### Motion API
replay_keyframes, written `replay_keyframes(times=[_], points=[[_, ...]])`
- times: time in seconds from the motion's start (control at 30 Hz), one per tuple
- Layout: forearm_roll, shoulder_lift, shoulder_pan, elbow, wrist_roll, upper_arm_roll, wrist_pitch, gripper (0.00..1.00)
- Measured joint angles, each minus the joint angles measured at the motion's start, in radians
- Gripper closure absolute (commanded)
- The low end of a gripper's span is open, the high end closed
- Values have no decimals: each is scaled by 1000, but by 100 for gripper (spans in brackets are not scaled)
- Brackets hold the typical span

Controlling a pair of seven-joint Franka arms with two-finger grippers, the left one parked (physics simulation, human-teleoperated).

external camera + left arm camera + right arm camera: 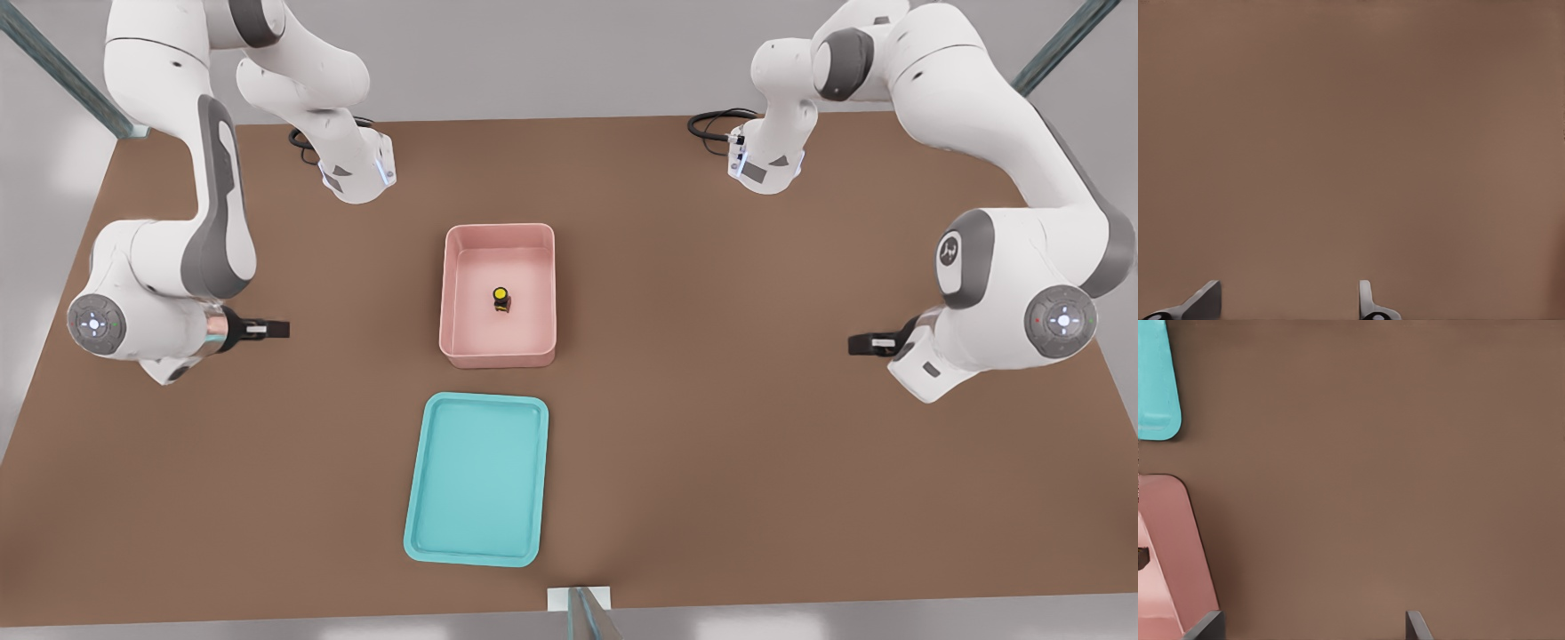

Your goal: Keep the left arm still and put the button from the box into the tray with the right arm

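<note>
tiny yellow-capped black push-button upright inside pale pink plastic tub; black two-finger gripper well apart over brown table, fingers spread, holding nothing.

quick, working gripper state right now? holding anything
gripper: open, holding nothing, over bare table beside the box; button sits in box.

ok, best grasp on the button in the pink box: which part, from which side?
Probably from straight above, fingers closing on the black body under the yellow cap. The button stands near the middle of the box, whose tall walls block any side approach, while the top is open. The gripper is open, over bare table at the front view's left of the box.
</note>
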Motion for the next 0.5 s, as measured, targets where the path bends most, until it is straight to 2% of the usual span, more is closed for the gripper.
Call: replay_keyframes(times=[0.13,0.27,0.43,0.5], points=[[6,3,24,0,-1,8,97,0],[11,22,277,-12,56,14,165,0],[31,-175,388,-394,172,63,340,0],[34,-214,442,-477,234,75,402,0]])
